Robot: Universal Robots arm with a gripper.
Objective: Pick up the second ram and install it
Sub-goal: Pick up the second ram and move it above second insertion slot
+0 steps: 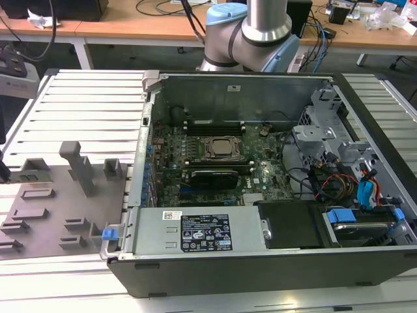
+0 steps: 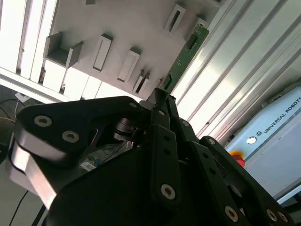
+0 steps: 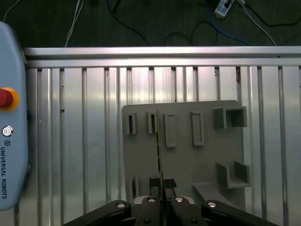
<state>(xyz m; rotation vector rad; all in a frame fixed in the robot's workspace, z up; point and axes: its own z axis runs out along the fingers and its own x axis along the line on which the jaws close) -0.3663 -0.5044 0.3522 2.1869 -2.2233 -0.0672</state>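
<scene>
The second ram (image 2: 185,52) is a long thin green strip, and my gripper (image 2: 162,96) is shut on one end of it. In the first wrist view the second ram (image 3: 159,150) shows edge-on as a thin line running out from my gripper (image 3: 162,187). It hangs over the grey holder plate (image 3: 188,160), near the plate's narrow slots (image 3: 151,122). The open computer case (image 1: 260,261) lies at the exterior view's right, with the motherboard (image 1: 260,176) and its square silver processor socket (image 1: 221,149) inside.
The grey holder plate (image 1: 52,208) with raised brackets sits on the ribbed aluminium table (image 1: 85,111), to the exterior view's left of the case. A pale blue control box with a red button (image 3: 5,99) lies beside the plate. Cables and drive bays (image 1: 352,189) fill the case's right side.
</scene>
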